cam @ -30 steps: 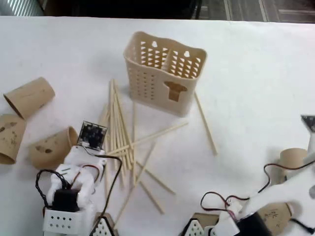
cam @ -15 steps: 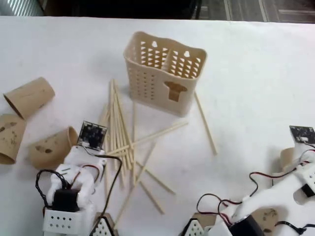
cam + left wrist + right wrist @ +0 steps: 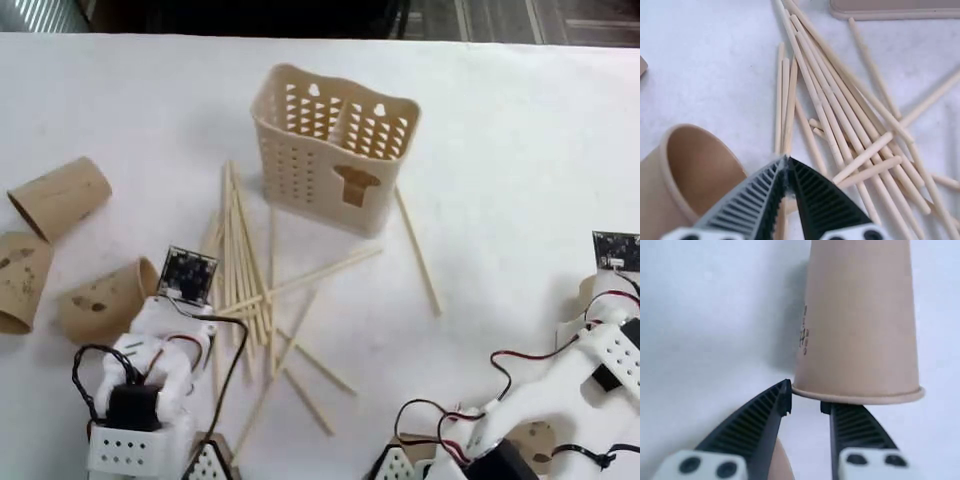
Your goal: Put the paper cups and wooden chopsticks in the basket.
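Paper cup [image 3: 857, 325] on its side on the white surface [image 3: 500, 150], rim right at my right tool [image 3: 806, 402], jaws narrowly parted, gripping nothing. My left tool [image 3: 786, 161], closed and empty, hangs over scattered wooden chopsticks [image 3: 840, 115] near the basket [image 3: 335, 150].

Bright, even light washes your white table [image 3: 520, 130], nearly bleaching it at the far side, where the room behind lies dark. You see only faint shadows under the basket [image 3: 310, 175] and chopsticks [image 3: 243, 262]; a soft grey one falls beside the paper cup [image 3: 857, 320] in your right wrist view.
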Controlling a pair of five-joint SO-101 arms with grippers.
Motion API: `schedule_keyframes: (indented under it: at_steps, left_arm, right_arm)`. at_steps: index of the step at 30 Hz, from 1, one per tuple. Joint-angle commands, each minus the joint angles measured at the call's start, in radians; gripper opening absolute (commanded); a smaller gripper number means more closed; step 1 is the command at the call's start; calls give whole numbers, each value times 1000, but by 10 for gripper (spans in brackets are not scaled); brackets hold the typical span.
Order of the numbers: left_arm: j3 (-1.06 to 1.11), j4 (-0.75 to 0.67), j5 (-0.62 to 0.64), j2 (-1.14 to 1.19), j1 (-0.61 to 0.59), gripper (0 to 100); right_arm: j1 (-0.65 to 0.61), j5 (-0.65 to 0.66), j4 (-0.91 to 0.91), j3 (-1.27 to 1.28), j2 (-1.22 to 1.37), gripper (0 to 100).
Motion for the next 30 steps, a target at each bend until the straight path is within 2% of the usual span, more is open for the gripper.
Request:
schedule_keyframes:
  at_steps: [1,6,20,23,30]
  left_arm:
    - [-5,-15,-5,-8,1,24]
    - [-5,-14,-5,-8,1,24]
    - [-5,-14,-5,-8,1,24]
    - [-5,-14,-5,-8,1,24]
    - [-5,-15,-5,-8,1,24]
  right_arm:
    - [2,-8,-48,-6,-28,92]
    - [-2,-3,-153,-3,-30,22]
    - [-5,-9,-222,-95,-30,20]
    - [-19,-9,-179,-173,-30,20]
    - [-111,-54,82,-462,-44,20]
